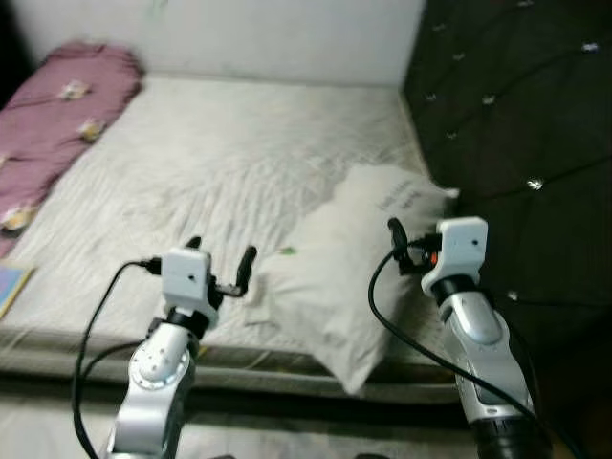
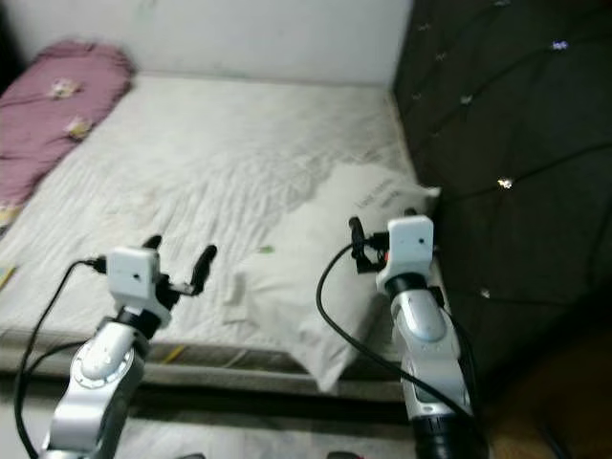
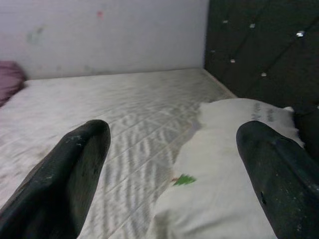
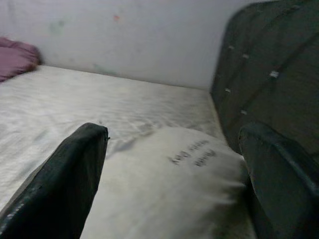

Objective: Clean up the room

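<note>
A bed with a white, ribbed mattress (image 1: 210,182) is seen across the middle of the left eye frame, bounded at the top by a pale wall (image 1: 249,33) and on the right by a dark tufted headboard (image 1: 526,124) studded with small shiny buttons. A white pillow (image 1: 354,268) is laid in the lower centre-right of the frame, its far corner set against the headboard and its near corner hanging over the front edge of the mattress. Grey lettering is printed near its upper end, and a small green mark (image 3: 184,180) is seen on its near left part. A mauve blanket (image 1: 53,115) with pale flower patches is bunched along the upper left of the frame, on the left side of the bed. A light blue flat object (image 1: 11,285) is partly seen at the left edge; what it is cannot be told.

The left gripper (image 1: 222,263) is held in the lower left of the frame, above the front part of the mattress and just beside the pillow's left edge. Its two black fingers (image 3: 65,174) are spread wide apart, with nothing between them. The right gripper (image 4: 174,174) is held at the centre-right of the left eye frame, over the pillow's right side and near the headboard. Its fingers (image 4: 70,179) are likewise parted, and nothing is grasped. Black cables (image 1: 402,325) are looped from both wrists down toward the bottom of the frame.
</note>
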